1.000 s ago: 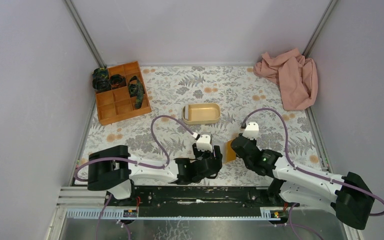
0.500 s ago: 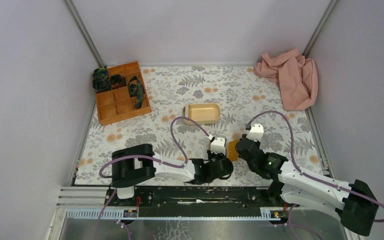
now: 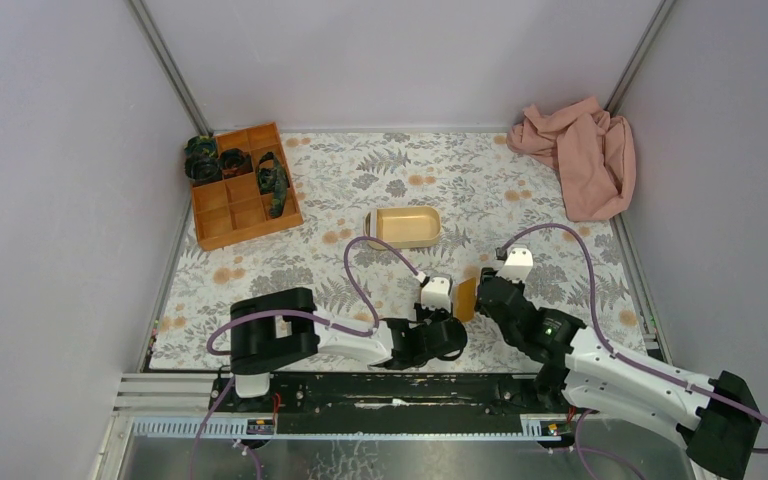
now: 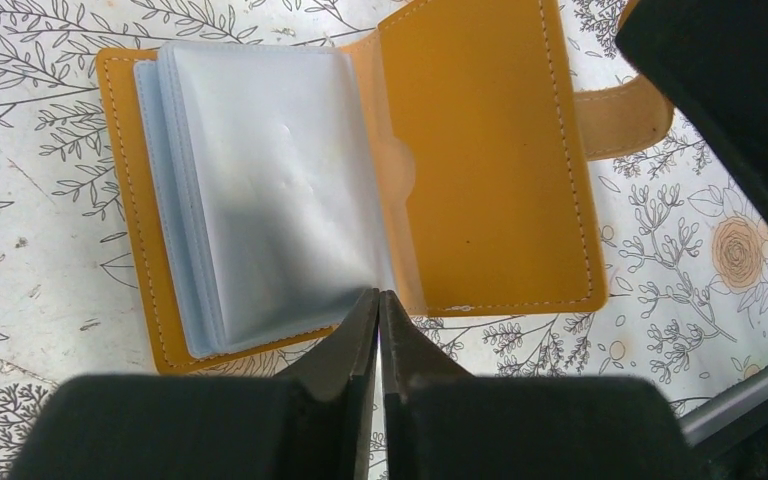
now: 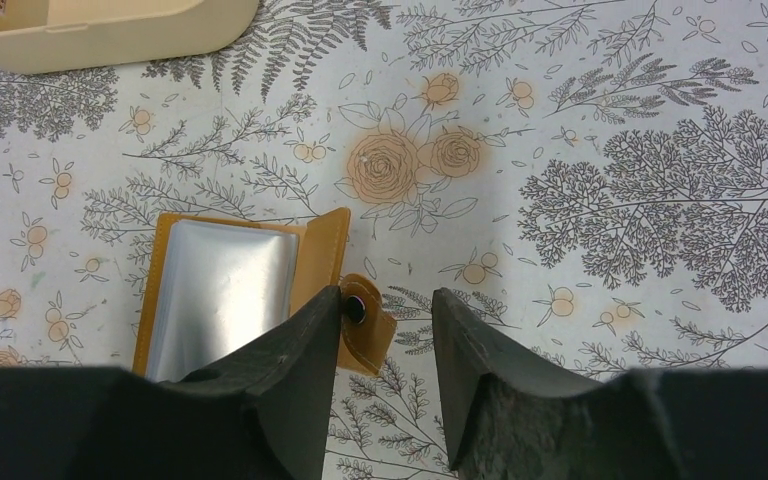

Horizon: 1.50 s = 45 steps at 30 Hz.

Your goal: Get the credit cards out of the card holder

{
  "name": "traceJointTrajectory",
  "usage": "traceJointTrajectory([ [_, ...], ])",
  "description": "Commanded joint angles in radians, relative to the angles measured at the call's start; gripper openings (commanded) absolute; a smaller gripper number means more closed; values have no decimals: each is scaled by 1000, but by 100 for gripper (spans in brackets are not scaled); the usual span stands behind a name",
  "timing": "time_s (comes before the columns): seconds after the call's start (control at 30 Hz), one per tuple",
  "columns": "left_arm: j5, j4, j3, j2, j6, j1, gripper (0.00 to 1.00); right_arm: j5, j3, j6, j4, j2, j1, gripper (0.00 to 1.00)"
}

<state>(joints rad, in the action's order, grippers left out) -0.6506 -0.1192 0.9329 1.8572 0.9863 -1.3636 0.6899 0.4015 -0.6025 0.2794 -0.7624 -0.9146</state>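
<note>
The card holder [image 4: 490, 160] lies open on the floral cloth, orange-tan outside, with frosted clear sleeves [image 4: 270, 190] on its left half. No credit cards show through the sleeves. My left gripper [image 4: 380, 295] is shut, its tips pinched together on the holder's near edge where the sleeves meet the right flap. My right gripper [image 5: 388, 300] is open beside the card holder [image 5: 220, 290], with the snap tab [image 5: 365, 335] lying between its fingers, close to the left one. In the top view the card holder [image 3: 465, 298] sits between the left gripper [image 3: 455, 318] and the right gripper [image 3: 482, 292].
A beige oval tray [image 3: 403, 228] stands just beyond the grippers; its rim [image 5: 110, 35] shows in the right wrist view. An orange compartment box [image 3: 243, 185] with dark straps sits at the back left. A pink cloth [image 3: 580, 150] is bunched at the back right.
My left arm swung right to the card holder and its gripper shut on the near edge. My right gripper opened and let go of the holder.
</note>
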Motion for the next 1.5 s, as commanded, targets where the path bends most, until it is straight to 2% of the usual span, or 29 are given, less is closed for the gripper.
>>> traceJointTrajectory([
  [0.0, -8, -7, -11, 14, 15, 13, 10, 8, 44, 22, -20, 17, -4, 46],
  [0.07, -9, -8, -11, 19, 19, 15, 18, -3, 63, 34, -9, 12, -3, 46],
  [0.23, -43, 28, 20, 26, 45, 10, 32, -34, 89, 45, -1, 15, -4, 44],
  [0.4, -130, 212, 146, 70, 35, -18, 33, -56, 90, 26, 6, 49, -4, 29],
  [0.63, -117, 221, 206, 139, 24, -20, 33, -133, 106, 31, -10, 75, -3, 19],
  [0.83, -121, 159, 152, 110, 6, -20, 33, -206, 113, 54, -44, 75, -3, 18],
  [0.97, -113, 29, 49, 40, -43, -19, 34, -270, 136, 85, -75, 66, -3, 21],
  [1.13, -95, -40, -3, -2, -102, -20, 34, -331, 188, 119, -78, -26, -3, 29],
  [1.3, -76, -139, -99, -43, -98, -19, 34, -407, 225, 154, -106, -129, -3, 29],
  [1.47, -80, -160, -137, -65, -94, -21, 34, -469, 255, 169, -131, -225, -5, 27],
])
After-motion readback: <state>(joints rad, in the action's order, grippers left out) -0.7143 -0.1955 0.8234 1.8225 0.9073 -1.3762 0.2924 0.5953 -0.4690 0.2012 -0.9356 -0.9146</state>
